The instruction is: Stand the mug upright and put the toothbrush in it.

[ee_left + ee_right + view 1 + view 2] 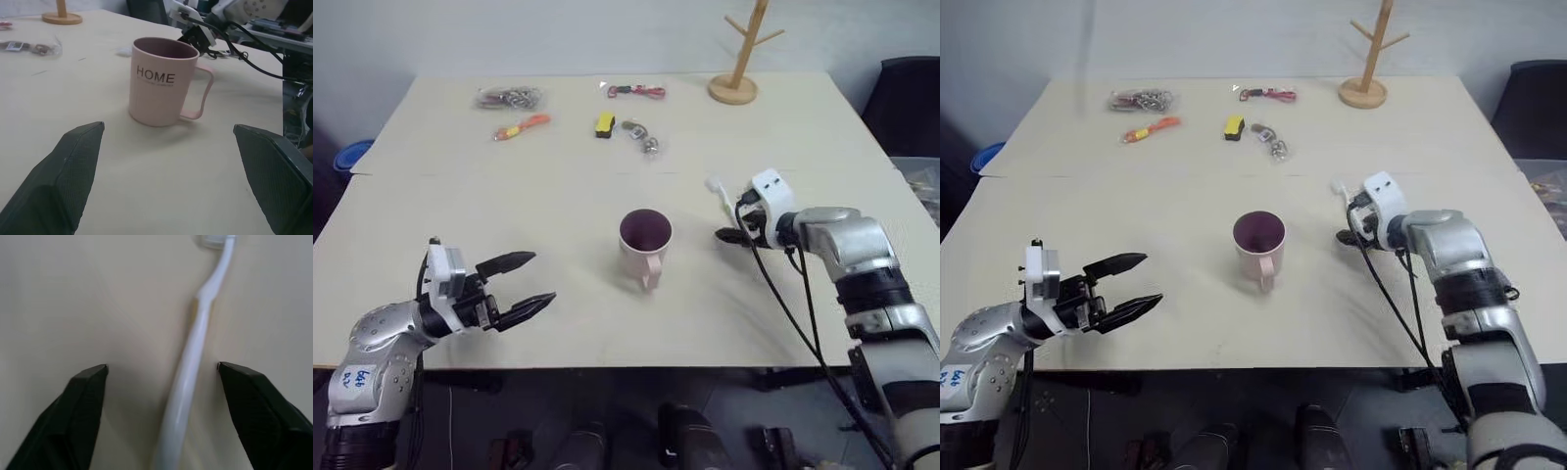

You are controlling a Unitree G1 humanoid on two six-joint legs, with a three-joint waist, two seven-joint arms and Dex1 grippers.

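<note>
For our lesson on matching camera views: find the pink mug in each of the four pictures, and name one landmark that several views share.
Left eye view: mug upright at the table's centre, handle toward the robot.
Right eye view: mug at the centre, slightly further left in the picture.
Left wrist view: mug large, "HOME" facing the camera, beyond the open left gripper.
Right wrist view: no mug; the toothbrush lies there.
Shared landmark: the wooden stand.

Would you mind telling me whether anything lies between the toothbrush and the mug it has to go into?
Nothing visible does. The toothbrush lies flat between the right hand's open fingers, and bare table separates it from the upright mug.
</note>
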